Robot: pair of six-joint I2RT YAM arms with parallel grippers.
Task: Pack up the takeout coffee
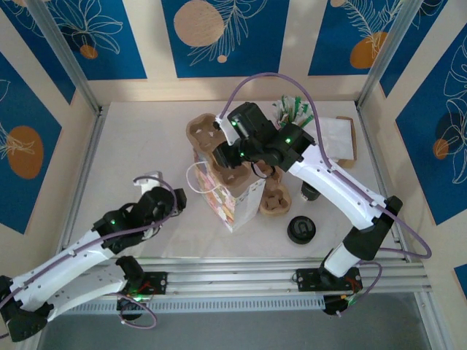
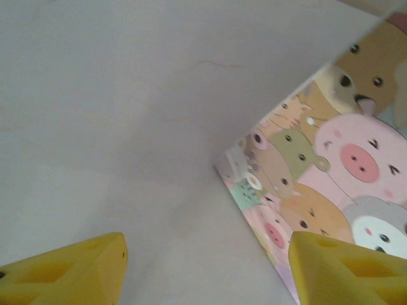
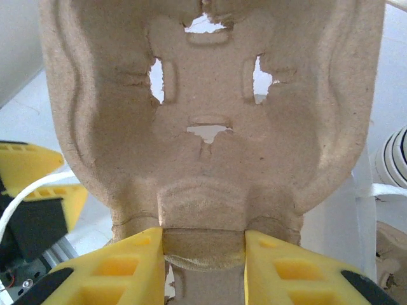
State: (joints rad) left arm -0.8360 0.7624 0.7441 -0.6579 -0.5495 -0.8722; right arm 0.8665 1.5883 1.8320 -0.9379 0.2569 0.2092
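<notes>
Takeout coffee [image 1: 300, 230]: upright by table [image 1: 131, 146] near edge, well apart from all fingers. Right fingers [image 3: 114, 267] clamping pulp carrier [image 3: 203, 127]; left fingers [image 2: 70, 270] wide, beside cartoon bag [image 2: 331, 165].

The cup carrier [image 3: 210, 159] is rough, matt brown moulded pulp, the cartoon-printed gift bag [image 2: 318, 184] smooth paper, the desk [image 2: 114, 101] smooth matt white.
</notes>
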